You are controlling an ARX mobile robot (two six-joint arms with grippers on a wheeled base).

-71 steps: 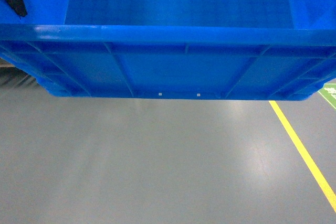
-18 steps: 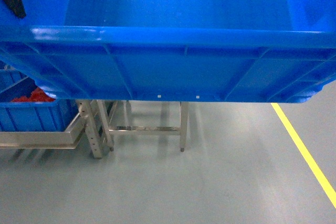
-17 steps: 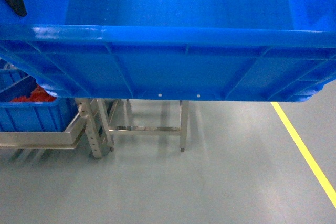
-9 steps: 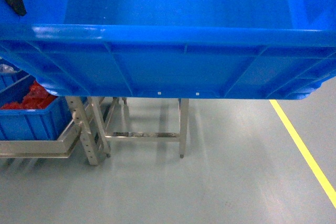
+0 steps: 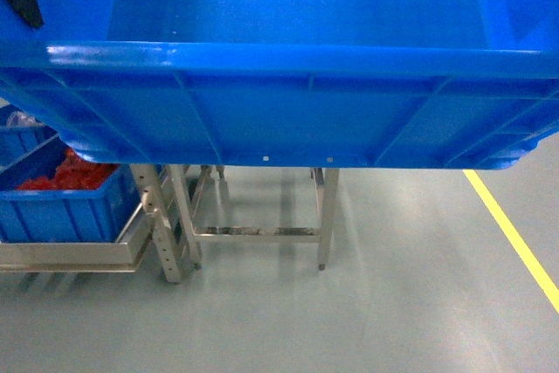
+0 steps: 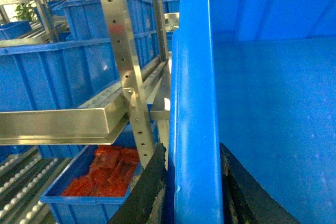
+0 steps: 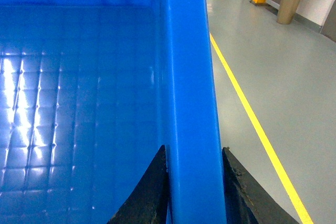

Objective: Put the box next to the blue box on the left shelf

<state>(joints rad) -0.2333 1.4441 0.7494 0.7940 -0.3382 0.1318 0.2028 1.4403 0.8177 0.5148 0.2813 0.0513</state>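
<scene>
Two end effectors carry your box [image 5: 297, 102] aloft: left end effector [image 6: 189, 192] clamped on one side rim, right end effector [image 7: 191, 187] clamped on opposite rim. Since a second ago, left shelf [image 6: 68, 121] and red-filled blue crate [image 5: 61, 203] have slid further into frame beneath box's left corner. Box hangs beside shelf, not yet on rollers. Judgement: approach closing; lateral alignment beside crate comes next.
</scene>
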